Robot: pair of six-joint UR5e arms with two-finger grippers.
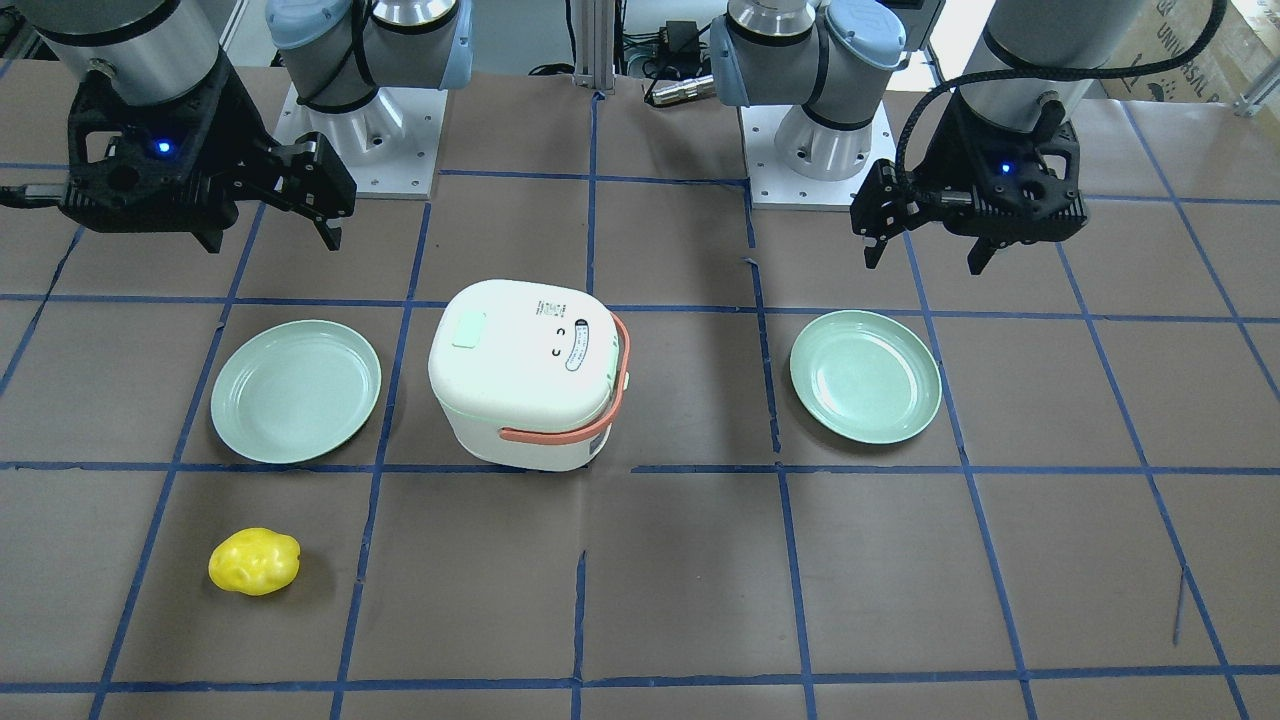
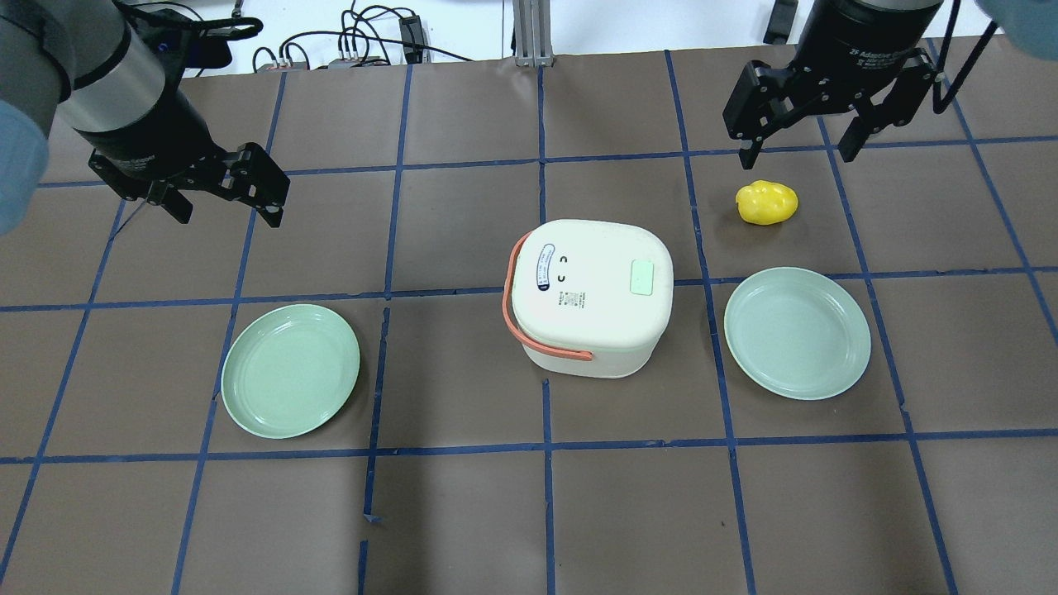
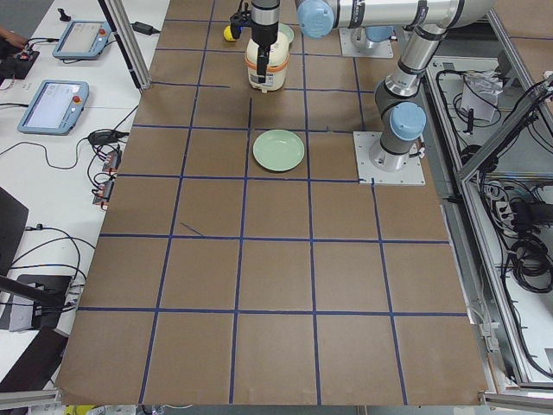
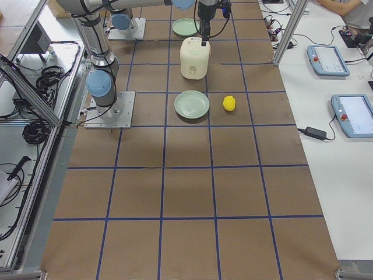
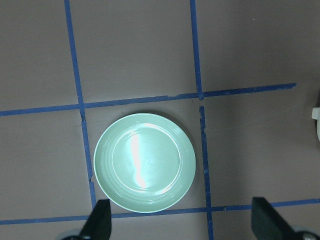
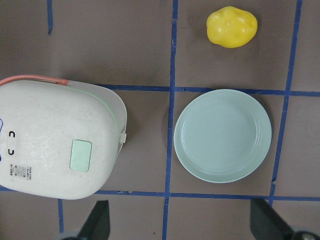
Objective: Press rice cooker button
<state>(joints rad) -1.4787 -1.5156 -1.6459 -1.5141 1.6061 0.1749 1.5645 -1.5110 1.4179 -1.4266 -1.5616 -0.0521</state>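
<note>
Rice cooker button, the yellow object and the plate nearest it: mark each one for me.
rice cooker button (image 2: 642, 277), overhead exterior view, centre of the pale green pad.
yellow object (image 2: 767, 202), overhead exterior view, middle of its top surface.
plate (image 2: 797, 332), overhead exterior view, bare centre of the dish.

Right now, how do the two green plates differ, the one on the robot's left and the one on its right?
The right plate lies close beside the rice cooker; the left plate lies farther from it, across a wider gap. The right plate has a yellow lumpy thing just beyond it; the left plate has nothing like that nearby. Both are pale green, round, empty, lying flat, and look alike in size.
</note>
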